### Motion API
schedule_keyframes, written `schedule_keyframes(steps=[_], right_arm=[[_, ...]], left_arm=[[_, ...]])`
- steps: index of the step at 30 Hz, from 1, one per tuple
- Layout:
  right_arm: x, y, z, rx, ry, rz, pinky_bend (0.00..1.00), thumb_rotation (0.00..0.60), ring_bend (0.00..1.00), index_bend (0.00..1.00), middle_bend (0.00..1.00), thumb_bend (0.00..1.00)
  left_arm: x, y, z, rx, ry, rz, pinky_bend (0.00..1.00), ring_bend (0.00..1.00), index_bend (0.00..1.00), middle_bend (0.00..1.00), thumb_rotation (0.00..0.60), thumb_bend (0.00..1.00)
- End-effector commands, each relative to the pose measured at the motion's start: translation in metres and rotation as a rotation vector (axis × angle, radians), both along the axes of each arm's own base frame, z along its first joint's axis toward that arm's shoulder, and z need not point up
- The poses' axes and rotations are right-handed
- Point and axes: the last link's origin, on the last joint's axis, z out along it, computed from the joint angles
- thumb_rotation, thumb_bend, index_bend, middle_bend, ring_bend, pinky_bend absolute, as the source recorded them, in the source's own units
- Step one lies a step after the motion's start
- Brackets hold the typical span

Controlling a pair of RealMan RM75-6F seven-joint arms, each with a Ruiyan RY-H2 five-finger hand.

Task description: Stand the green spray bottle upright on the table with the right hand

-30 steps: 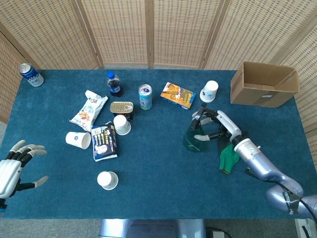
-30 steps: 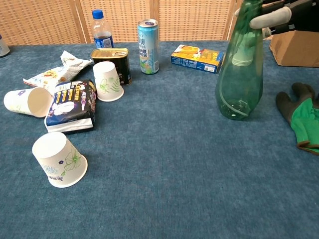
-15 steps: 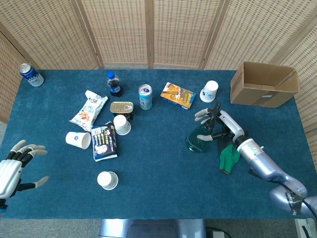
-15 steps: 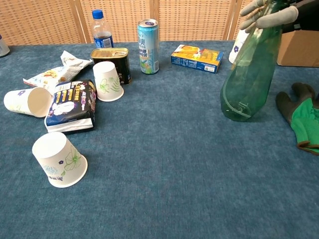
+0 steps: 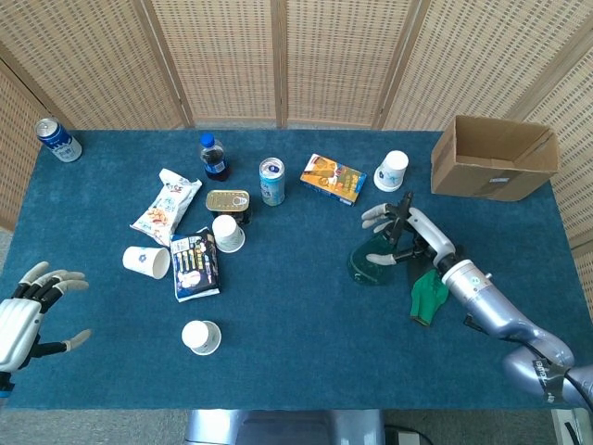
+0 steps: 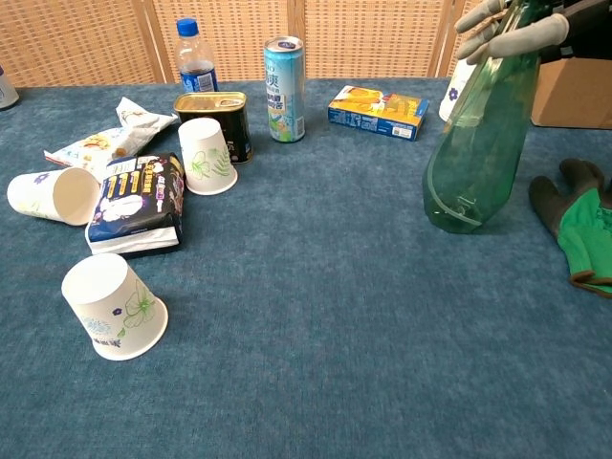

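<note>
The green spray bottle [image 5: 369, 264] rests its base on the blue table [image 5: 296, 306] at centre right and leans to the right, off vertical. In the chest view the green spray bottle [image 6: 473, 143] tilts toward the frame's upper right corner. My right hand [image 5: 408, 236] holds it at the neck and trigger, with fingers loosely around the top; the right hand [image 6: 512, 29] shows at the top edge there. My left hand [image 5: 32, 311] hovers open at the table's near left corner, holding nothing.
A green and black glove [image 6: 583, 225] lies just right of the bottle. Behind it are a cardboard box [image 5: 496, 158], a paper cup [image 5: 393, 171] and a yellow carton [image 5: 333, 179]. Cans, cups and snack packs [image 5: 195, 264] crowd the left half.
The bottle went from nearly upright to leaning right within the first half second, its base shifting slightly right. My right hand's fingers loosened and stretched out. Since then almost nothing moved.
</note>
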Motion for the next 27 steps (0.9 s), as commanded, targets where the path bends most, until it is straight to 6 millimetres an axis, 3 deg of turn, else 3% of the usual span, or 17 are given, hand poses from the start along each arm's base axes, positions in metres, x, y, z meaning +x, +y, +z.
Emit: schedule_keyframes(steps=[1,15,27], right_arm=[[0.000,0.000,0.000,0.000,0.000,-0.002,0.30,0.600,0.21,0.31,0.37,0.04],[-0.005,0.001,0.003,0.004,0.005,-0.001,0.25,0.600,0.17,0.26,0.34,0.04],[-0.022,0.005,0.008,-0.009,0.007,-0.031,0.22,0.600,0.16,0.24,0.33,0.04]], left_arm=[[0.000,0.000,0.000,0.001,0.000,0.002,0.05,0.21,0.29,0.27,0.596,0.18],[0.001,-0.001,0.001,0.002,-0.001,-0.003,0.05,0.21,0.29,0.27,0.596,0.18],[0.003,0.000,0.000,-0.001,0.002,-0.010,0.05,0.21,0.29,0.27,0.596,0.18]])
